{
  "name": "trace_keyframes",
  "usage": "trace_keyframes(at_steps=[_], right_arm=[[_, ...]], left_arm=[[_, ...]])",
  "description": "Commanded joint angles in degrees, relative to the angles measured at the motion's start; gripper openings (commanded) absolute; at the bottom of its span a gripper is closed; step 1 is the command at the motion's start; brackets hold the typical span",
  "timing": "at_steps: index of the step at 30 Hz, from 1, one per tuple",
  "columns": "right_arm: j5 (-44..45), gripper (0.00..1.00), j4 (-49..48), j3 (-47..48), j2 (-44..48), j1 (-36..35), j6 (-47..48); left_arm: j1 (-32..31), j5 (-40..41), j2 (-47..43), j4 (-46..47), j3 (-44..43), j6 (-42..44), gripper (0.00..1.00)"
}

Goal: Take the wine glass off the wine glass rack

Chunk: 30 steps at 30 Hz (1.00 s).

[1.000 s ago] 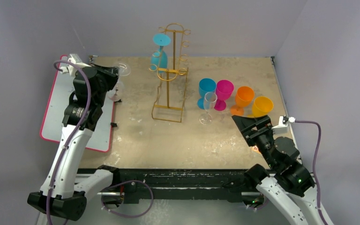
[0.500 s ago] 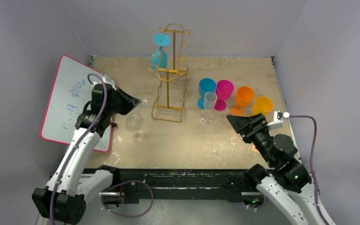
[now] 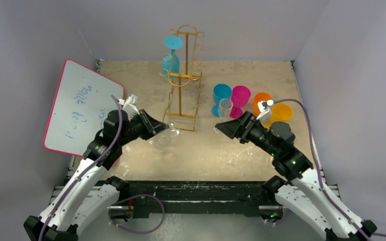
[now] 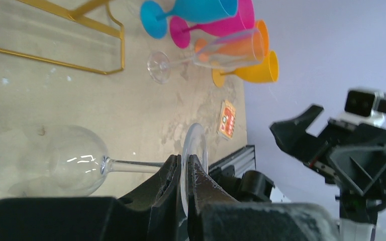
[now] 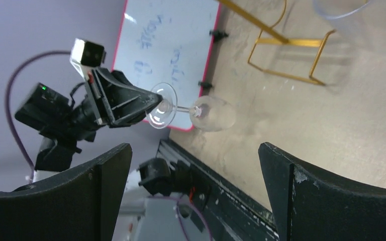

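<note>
My left gripper [image 3: 167, 130] is shut on the round foot of a clear wine glass [image 3: 162, 141] and holds it tilted on its side, bowl low over the table. The left wrist view shows the foot [image 4: 195, 150] pinched between my left gripper's [image 4: 183, 168] jaws, and the bowl [image 4: 55, 160] out to the left. The gold wire rack [image 3: 181, 80] stands behind, with a cyan glass [image 3: 172, 54] hanging upside down on it. My right gripper [image 3: 220, 128] is open and empty, right of the held glass [image 5: 212, 113], its jaws [image 5: 196, 193] spread wide.
A cyan [image 3: 221, 95], a pink [image 3: 240, 96], an orange [image 3: 261, 104] and a yellow [image 3: 281, 113] goblet and a clear flute [image 3: 224, 108] stand right of the rack. A whiteboard [image 3: 78, 108] lies at the left. A small orange card [image 4: 226, 119] lies near the front right.
My left arm has swung from the back left corner forward and right to mid-table, carrying the clear glass. My right gripper has moved left towards the middle.
</note>
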<state>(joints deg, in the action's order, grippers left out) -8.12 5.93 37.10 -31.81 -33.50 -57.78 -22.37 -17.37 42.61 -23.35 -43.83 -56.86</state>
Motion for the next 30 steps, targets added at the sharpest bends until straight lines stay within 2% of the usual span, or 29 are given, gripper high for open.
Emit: trace_keyframes(at_steps=[1, 5, 9, 13, 15, 16, 18, 24, 26, 28, 30], right_arm=[[-12.6, 1.0, -6.5, 4.4, -8.7, -0.3, 7.7], [-22.3, 1.0, -10.3, 6.5, -15.5, -0.4, 9.1], [-23.1, 1.0, -12.7, 6.2, -17.1, -0.3, 6.9], [-34.4, 1.0, -24.6, 2.3, -17.6, -0.3, 2.7], [-35.2, 1.0, -22.3, 3.9, -18.5, -0.4, 3.9], [-34.6, 0.97, -21.1, 4.4, -18.6, -0.4, 4.5], [-33.7, 0.8, -19.7, 4.4, -18.8, -0.4, 4.9], [-34.5, 0.7, -20.7, 4.5, -20.9, -0.4, 3.5], [-34.4, 0.57, -21.6, 4.3, -21.6, -0.4, 3.0], [-34.1, 0.48, -22.5, 4.2, -22.0, -0.4, 2.2], [-33.9, 0.33, -23.6, 4.1, -22.1, -0.3, 1.8]], left_arm=[[-5.1, -1.2, -2.7, 14.7, 3.0, -2.3, 0.0], [-9.6, -0.5, -0.7, 18.5, 2.8, -0.4, 0.0], [-11.4, -1.4, 0.2, 24.2, 2.6, 1.0, 0.0], [-12.3, -3.7, 1.2, 29.1, 3.3, 0.5, 0.0], [-12.7, -4.8, 1.4, 34.7, 5.4, -2.4, 0.0], [-13.0, -5.2, 1.7, 36.8, 6.6, -3.2, 0.0], [-13.4, -4.8, 2.4, 38.1, 7.4, -3.9, 0.0], [-15.9, -4.9, 4.6, 42.6, 7.5, -5.3, 0.0], [-16.6, -5.6, 5.6, 42.9, 7.1, -5.4, 0.0], [-17.3, -5.6, 6.3, 43.0, 6.9, -5.2, 0.0], [-17.7, -5.0, 6.3, 42.3, 6.6, -5.1, 0.0]])
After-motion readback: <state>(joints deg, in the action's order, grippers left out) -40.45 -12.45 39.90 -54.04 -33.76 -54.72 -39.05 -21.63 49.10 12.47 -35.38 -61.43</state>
